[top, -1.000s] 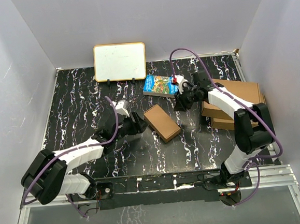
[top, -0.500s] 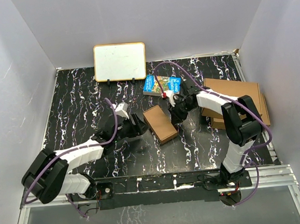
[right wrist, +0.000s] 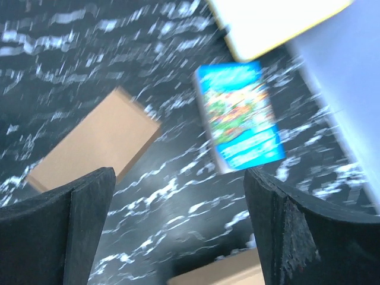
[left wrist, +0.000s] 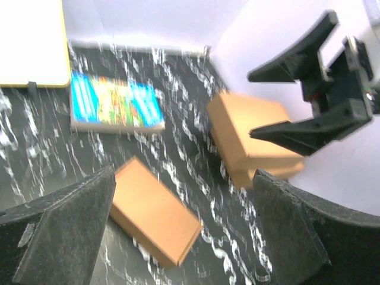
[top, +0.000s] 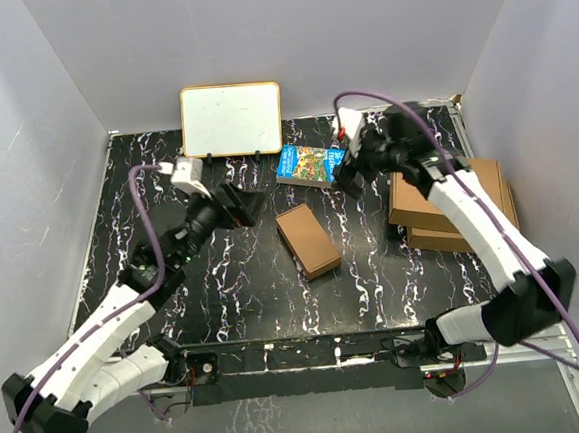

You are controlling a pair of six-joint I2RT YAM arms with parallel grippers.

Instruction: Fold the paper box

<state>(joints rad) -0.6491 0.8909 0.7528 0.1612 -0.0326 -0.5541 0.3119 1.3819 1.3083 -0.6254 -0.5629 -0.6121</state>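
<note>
The paper box lies shut and flat on the black marbled table, a small brown cardboard block with nothing touching it. It also shows in the left wrist view as the paper box and in the right wrist view as the paper box. My left gripper hovers to the box's upper left, raised off the table, jaws wide open and empty. My right gripper hangs above and to the box's upper right, over the book's edge, also wide open and empty.
A colourful blue book lies behind the box. A white board with a yellow frame stands at the back wall. Two larger brown cardboard boxes are stacked at the right, under the right arm. White walls close in the table.
Both arms have lifted and drawn back from the paper box, the left to the upper left, the right toward the back. Both grippers have opened wide. The box stays on the table.
</note>
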